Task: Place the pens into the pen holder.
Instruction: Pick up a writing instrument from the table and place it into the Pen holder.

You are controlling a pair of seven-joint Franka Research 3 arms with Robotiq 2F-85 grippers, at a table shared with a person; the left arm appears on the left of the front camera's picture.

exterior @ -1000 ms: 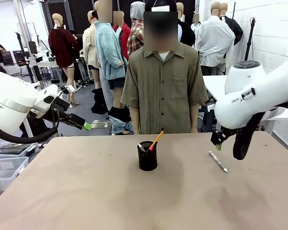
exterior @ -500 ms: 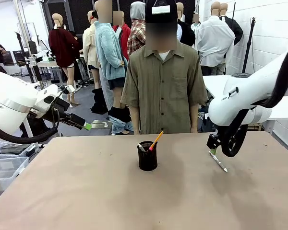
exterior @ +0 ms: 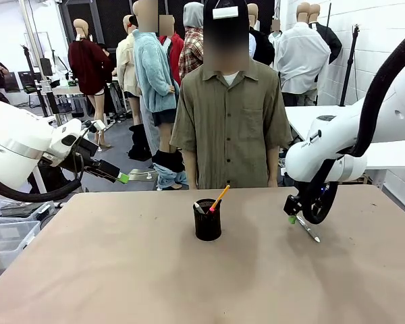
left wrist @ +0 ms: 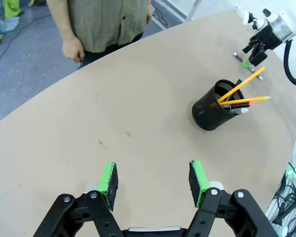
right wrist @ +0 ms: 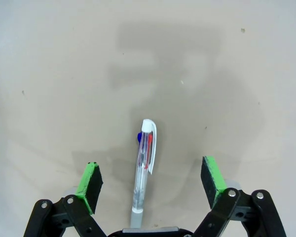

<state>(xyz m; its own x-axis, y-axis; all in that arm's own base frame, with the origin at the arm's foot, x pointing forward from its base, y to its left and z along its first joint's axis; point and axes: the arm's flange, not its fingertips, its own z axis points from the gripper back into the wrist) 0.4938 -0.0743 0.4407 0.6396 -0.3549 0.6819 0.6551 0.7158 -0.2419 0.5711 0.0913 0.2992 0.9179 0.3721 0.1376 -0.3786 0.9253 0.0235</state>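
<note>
Clear pen (right wrist: 144, 168) lies flat on the counter (right wrist: 64, 74), midway between the right fingers (right wrist: 90, 181), which are spread wide, gripping nothing and not touching it. Pen holder (left wrist: 210, 109) with other pens (left wrist: 241, 85) stands well ahead of the left fingers (left wrist: 108, 180), also wide apart, empty.
</note>
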